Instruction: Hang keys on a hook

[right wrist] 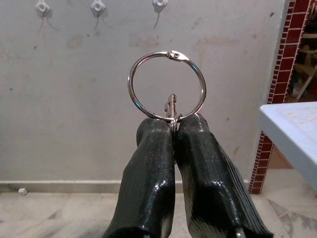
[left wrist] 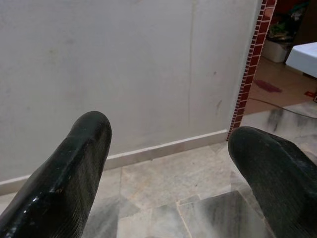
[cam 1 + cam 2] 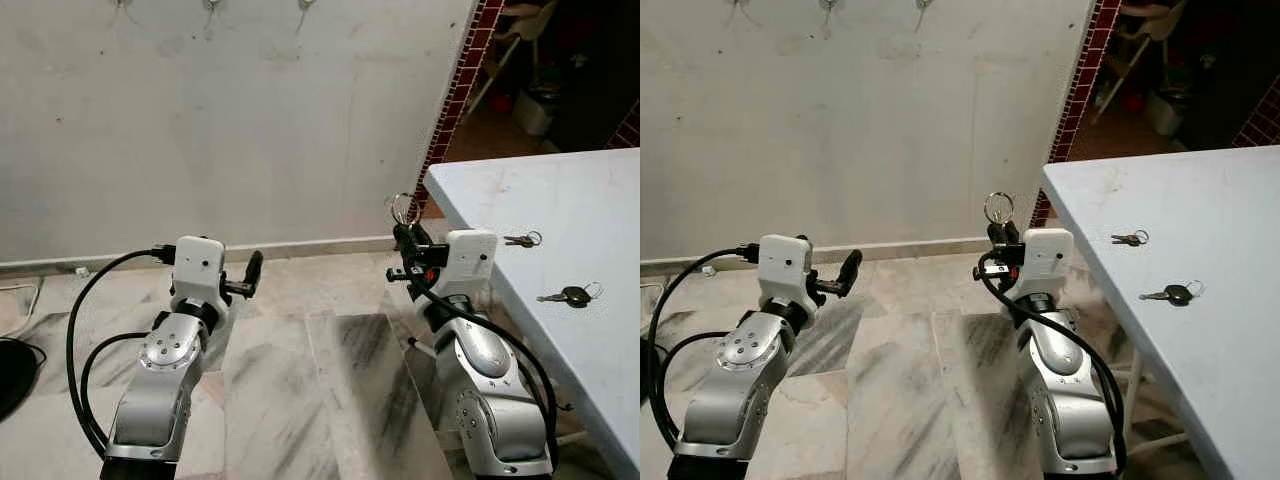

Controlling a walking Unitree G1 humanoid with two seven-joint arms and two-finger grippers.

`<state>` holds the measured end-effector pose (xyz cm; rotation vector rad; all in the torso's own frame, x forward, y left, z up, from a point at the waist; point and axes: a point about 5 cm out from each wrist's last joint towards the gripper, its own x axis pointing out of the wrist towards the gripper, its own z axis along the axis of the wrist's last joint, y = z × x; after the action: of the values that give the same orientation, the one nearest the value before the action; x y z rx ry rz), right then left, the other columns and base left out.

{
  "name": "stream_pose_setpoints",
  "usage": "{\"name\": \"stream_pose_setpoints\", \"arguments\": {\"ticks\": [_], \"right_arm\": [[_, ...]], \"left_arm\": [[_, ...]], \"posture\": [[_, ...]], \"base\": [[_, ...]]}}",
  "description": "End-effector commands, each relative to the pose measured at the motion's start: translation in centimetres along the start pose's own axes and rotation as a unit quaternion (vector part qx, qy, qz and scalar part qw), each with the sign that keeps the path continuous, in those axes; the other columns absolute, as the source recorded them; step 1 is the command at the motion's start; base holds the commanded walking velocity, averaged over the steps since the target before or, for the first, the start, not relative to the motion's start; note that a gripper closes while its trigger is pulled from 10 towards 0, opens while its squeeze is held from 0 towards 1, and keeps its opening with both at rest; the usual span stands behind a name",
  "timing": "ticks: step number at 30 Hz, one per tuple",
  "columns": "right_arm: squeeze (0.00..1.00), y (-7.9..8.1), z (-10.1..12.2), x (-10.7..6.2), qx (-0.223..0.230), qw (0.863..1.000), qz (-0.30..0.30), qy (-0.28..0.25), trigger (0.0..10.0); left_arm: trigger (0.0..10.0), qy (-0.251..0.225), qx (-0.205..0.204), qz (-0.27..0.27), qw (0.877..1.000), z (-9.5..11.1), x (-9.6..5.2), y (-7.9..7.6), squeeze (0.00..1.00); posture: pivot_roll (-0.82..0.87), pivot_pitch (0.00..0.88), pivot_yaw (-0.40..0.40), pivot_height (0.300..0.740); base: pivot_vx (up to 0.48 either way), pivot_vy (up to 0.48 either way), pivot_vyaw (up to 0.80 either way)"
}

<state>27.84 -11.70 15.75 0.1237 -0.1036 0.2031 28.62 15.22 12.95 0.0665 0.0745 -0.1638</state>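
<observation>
The key ring (image 1: 167, 85) stands upright above the right gripper (image 1: 173, 124), whose two black fingers are pressed together on the ring's lower edge, higher than the corner of the white table (image 3: 560, 210). Three hooks (image 1: 98, 7) sit in a row high on the white wall (image 3: 230, 130). The left gripper (image 3: 252, 272) is raised over the marble floor (image 3: 300, 390), fingers spread apart and holding nothing. Two other keys (image 3: 570, 295) lie on the table.

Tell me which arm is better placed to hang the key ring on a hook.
Right. Its tool is shut on the key ring, held upright facing the hooks. The left tool is open, holding nothing.
</observation>
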Motion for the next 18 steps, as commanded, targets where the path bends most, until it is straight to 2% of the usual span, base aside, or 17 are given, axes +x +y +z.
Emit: {"name": "stream_pose_setpoints", "arguments": {"ticks": [1, 18], "right_arm": [[0.00, -0.06, 0.24, 0.10, -0.001, 1.000, -0.002, -0.007, 10.0], [0.00, -0.10, 0.37, 0.33, -0.002, 1.000, -0.005, -0.011, 10.0]], "left_arm": [[10.0, -0.006, -0.004, -0.003, 1.000, 0.21, -0.15, -0.02, 0.00], [10.0, -0.009, -0.009, -0.013, 1.000, 0.51, 0.05, -0.16, 0.00]], "posture": [[0.14, 0.034, -0.053, 0.740], [0.15, 0.050, -0.057, 0.740]], "base": [[0.349, 0.000, 0.00], [0.393, 0.000, 0.00]]}}
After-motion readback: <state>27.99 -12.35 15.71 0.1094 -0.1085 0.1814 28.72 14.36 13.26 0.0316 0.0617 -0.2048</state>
